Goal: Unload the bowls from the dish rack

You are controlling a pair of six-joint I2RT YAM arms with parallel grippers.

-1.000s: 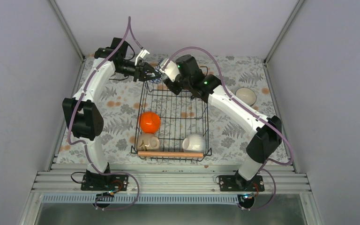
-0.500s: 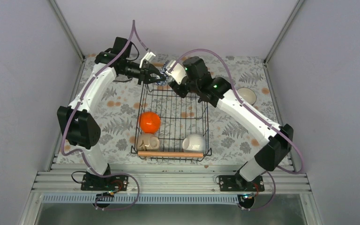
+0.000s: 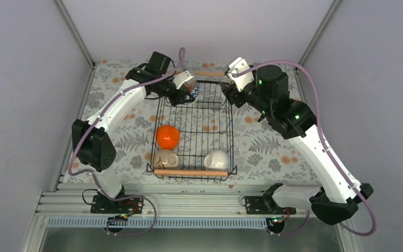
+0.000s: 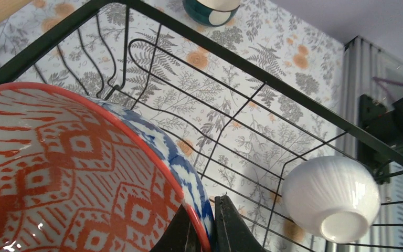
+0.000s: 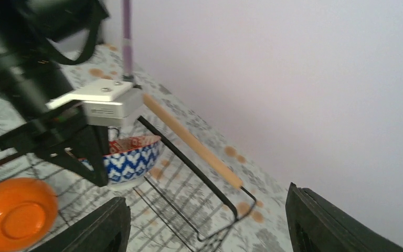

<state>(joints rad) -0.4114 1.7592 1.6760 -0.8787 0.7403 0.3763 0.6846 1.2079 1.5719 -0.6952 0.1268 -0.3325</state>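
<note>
From above, four bowls show: the patterned bowl (image 3: 193,92), pinched by its rim in the left gripper (image 3: 184,90) at the far left corner of the dish rack (image 3: 230,134), and three lying inside the rack, an orange bowl (image 3: 167,136), a beige bowl (image 3: 165,158) and a white bowl (image 3: 217,159) (tipped, its foot showing to the left wrist). Only the left wrist view adds a fifth, the teal bowl (image 4: 210,8), out on the flowered cloth (image 4: 294,63). The right wrist view alone shows the right gripper (image 5: 210,228) spread wide, holding nothing. The rack has two wooden handles (image 3: 190,172).
</note>
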